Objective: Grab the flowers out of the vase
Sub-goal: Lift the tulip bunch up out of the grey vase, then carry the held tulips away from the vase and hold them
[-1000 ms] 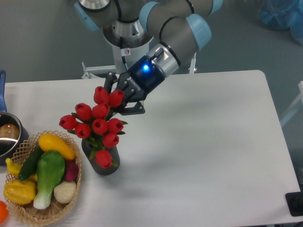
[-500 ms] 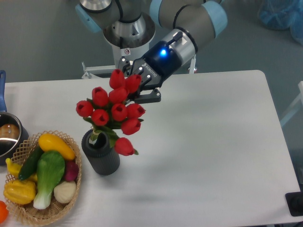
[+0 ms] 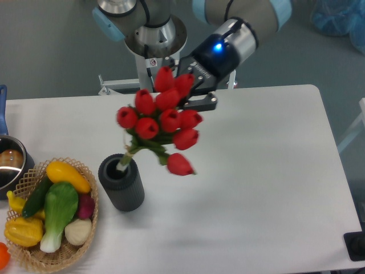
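Red tulip flowers [image 3: 162, 121] with green stems are being held up by the black robot claw [image 3: 191, 91], which is closed on them, the stem ends just inside the dark grey ribbed vase [image 3: 121, 184]. Catching stems could tip the vase.

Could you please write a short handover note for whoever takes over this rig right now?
Gripper: shut on the bunch of red tulip buds with green stems, gripping it near the top among the upper buds.
Flowers: raised and leaning right of the dark grey ribbed cylindrical vase; the stem ends seem to sit right at the vase mouth, barely inside if at all.
Vase: upright on the white table, beside the woven wicker basket of vegetables.
Done: bunch grasped and mostly drawn out.
Left: lift a bit further until the stems fully clear the rim.
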Available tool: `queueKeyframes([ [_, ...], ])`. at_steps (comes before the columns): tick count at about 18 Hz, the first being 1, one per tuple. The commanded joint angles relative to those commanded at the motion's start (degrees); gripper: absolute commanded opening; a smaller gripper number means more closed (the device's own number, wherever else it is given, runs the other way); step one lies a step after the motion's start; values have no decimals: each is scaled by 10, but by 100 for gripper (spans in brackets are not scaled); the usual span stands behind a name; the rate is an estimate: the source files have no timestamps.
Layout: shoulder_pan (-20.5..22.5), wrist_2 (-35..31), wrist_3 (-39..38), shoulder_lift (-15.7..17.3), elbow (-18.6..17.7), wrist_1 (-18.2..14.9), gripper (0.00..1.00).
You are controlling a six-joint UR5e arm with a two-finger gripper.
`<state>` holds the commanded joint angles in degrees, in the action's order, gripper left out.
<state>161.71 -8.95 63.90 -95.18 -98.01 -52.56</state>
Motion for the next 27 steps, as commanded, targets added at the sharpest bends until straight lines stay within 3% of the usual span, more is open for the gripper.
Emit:
queueKeyframes([
  [3, 16, -108, 6, -2, 25, 0, 0],
  [7, 28, -163, 38, -9, 36, -2, 0],
  [11, 28, -267, 71, -13, 41, -3, 0],
  [16, 40, -294, 92, -35, 42, -4, 0],
  [21, 47, -330, 163, -62, 68, -13, 0],
  [27, 22, -494, 163, -70, 125, -95, 0],
])
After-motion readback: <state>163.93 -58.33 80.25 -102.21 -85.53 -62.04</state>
